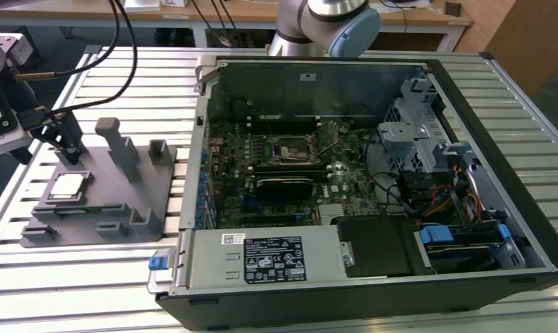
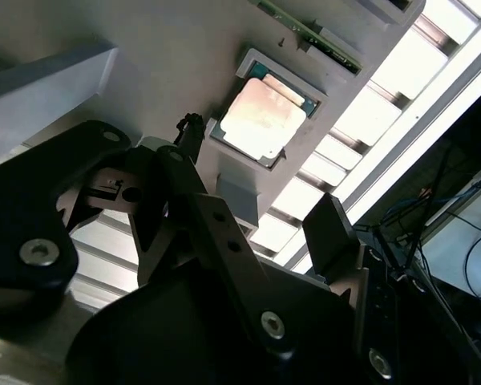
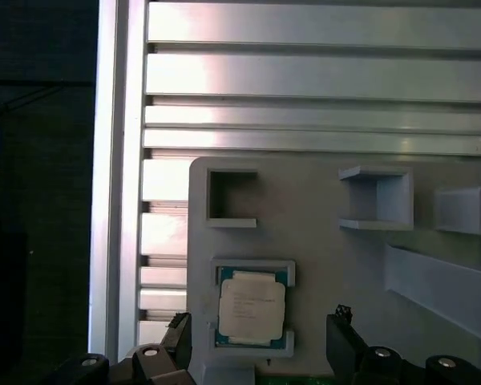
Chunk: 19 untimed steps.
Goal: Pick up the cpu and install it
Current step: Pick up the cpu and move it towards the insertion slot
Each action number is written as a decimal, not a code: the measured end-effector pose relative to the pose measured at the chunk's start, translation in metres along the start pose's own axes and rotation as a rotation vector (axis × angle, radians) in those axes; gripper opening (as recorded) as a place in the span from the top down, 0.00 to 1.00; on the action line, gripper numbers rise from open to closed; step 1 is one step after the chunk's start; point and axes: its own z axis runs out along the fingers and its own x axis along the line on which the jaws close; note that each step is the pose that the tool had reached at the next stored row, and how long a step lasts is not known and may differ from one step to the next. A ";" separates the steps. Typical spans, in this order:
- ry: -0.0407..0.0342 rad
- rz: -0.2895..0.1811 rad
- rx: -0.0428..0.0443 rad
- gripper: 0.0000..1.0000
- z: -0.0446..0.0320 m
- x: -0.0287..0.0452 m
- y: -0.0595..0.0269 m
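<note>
Your cpu (image 3: 252, 309) is a small flat square. Its top is pale, shiny metal, with a thin blue-green edge all round. It lies flat in a shallow square pocket of the grey holder (image 1: 121, 208), on the exterior view's left, beside the open computer case (image 1: 538, 263). The holder is dull and smooth, with blocky posts. Your gripper (image 3: 258, 321) hangs over the cpu, its black fingers (image 3: 341, 337) wide apart, holding nothing. The table (image 1: 75, 277) is ribbed silver metal.
</note>
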 end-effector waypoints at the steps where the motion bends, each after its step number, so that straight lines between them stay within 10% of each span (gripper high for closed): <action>1: -0.0002 0.002 0.0002 0.24 0.0015 0.0009 0.0000; 19: -0.0006 0.016 0.0009 0.24 0.0282 0.0036 -0.0041</action>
